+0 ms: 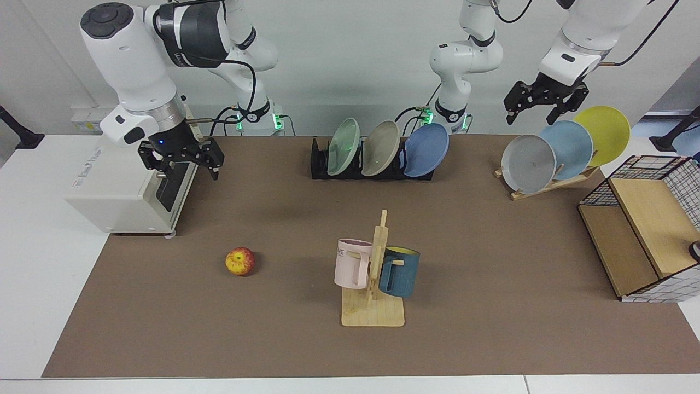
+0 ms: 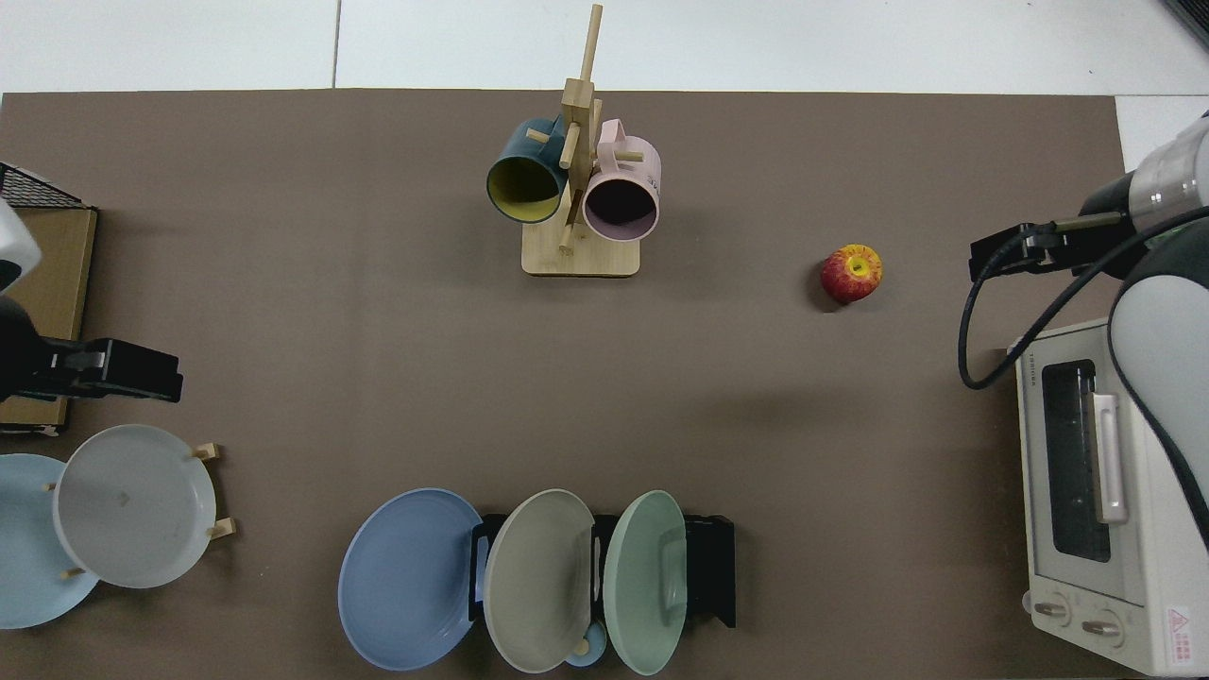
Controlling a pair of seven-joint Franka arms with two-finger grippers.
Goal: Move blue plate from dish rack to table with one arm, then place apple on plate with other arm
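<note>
The blue plate point(image 1: 426, 149) leans in the dish rack point(image 1: 320, 164) at upper centre; the apple point(image 1: 240, 261) sits on the table point(image 1: 492, 262) lower left. My left gripper point(image 1: 537, 110) hangs released upper right, my right gripper point(image 1: 184, 162) released upper left.

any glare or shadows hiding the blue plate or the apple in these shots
Facing view: the blue plate in the dish rack shows evenly lit, no glare; the apple casts only a soft shadow to its right on the table. Top view: the plate and apple are both clear, with a faint shadow beside the apple.
</note>
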